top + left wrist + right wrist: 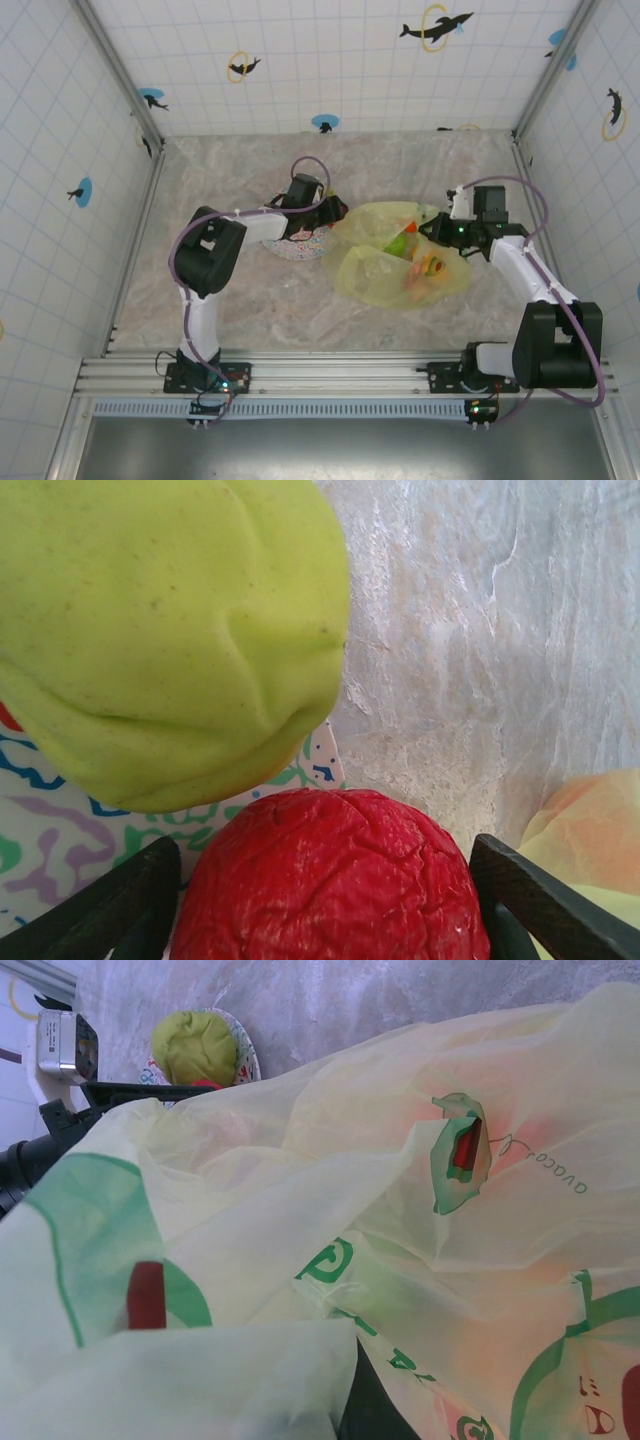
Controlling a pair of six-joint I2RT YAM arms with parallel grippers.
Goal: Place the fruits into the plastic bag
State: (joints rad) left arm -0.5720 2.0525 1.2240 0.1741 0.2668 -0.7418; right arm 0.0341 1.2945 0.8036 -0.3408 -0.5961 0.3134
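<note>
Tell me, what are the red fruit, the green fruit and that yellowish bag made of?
The red fruit looks like soft foam or rubber, matte: finely wrinkled skin. The green fruit looks the same, matte, dented. The plastic bag is thin translucent film: it crinkles and colours show through.

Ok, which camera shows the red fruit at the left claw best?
Left wrist: the red fruit fills the lower frame, wrinkled, between the fingers of the left claw. Right wrist catches a red sliver beside the green fruit; in the top view the claw covers it.
</note>
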